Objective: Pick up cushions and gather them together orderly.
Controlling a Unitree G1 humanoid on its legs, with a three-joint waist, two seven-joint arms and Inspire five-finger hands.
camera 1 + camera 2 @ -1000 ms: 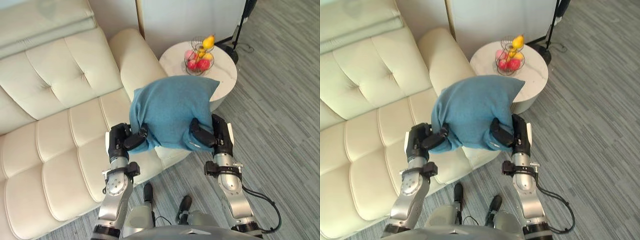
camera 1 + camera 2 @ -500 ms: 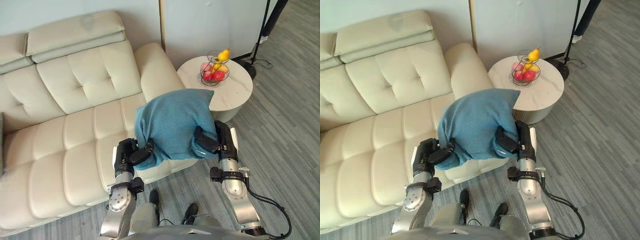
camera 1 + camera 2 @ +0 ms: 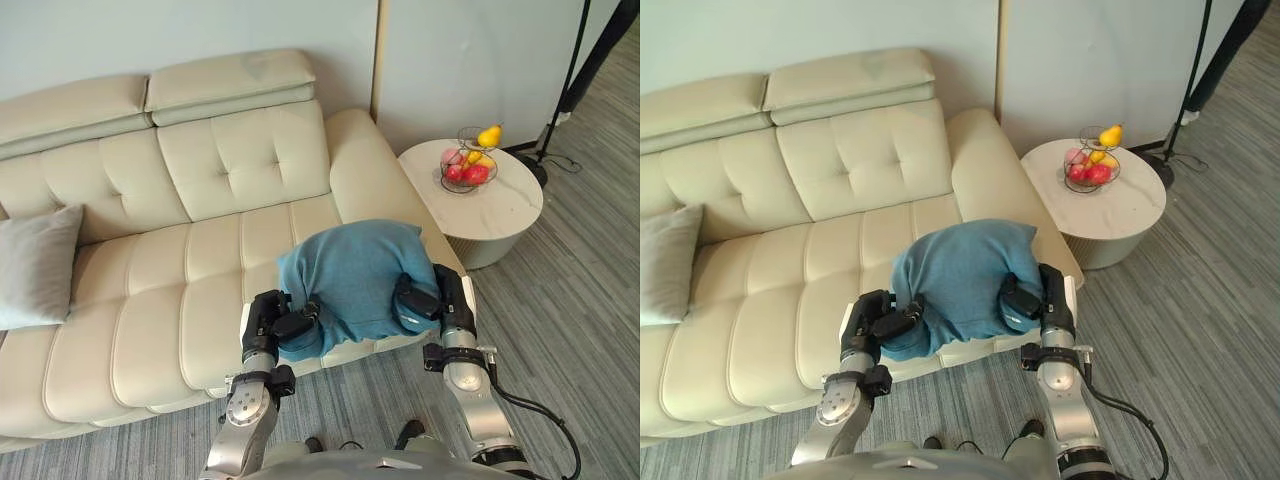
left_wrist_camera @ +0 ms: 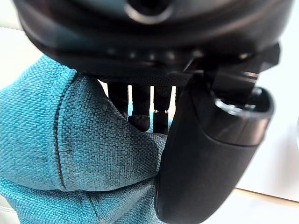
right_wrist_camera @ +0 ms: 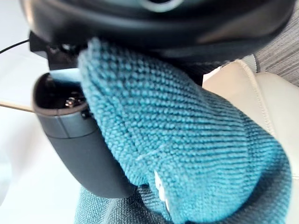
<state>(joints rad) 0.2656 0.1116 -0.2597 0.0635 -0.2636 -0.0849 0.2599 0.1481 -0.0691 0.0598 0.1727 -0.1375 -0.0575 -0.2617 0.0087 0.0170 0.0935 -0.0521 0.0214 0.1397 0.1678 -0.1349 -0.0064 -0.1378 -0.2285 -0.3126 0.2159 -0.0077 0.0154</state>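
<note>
Blue cushion point(image 3: 355, 280): centre frame, at the front edge of the sofa point(image 3: 200, 190), clamped between both hands. Left hand point(image 3: 268, 320), right hand point(image 3: 440, 300): fingers clenched on its cloth. Grey cushion point(image 3: 35, 265): left edge, on the sofa. Fruit basket point(image 3: 468, 170): round worktop point(image 3: 505, 205), upper right.

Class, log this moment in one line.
held: blue cushion | left hand: gripping it | right hand: gripping it | at: sofa front edge | grey cushion: sofa's left end

Bunched teal cushion point(image 3: 355, 275) hangs gripped between left hand point(image 3: 272, 320) and right hand point(image 3: 425, 297) over the sofa point(image 3: 150, 320) front edge; grey cushion point(image 3: 35, 265) leans at its far-left end.
</note>
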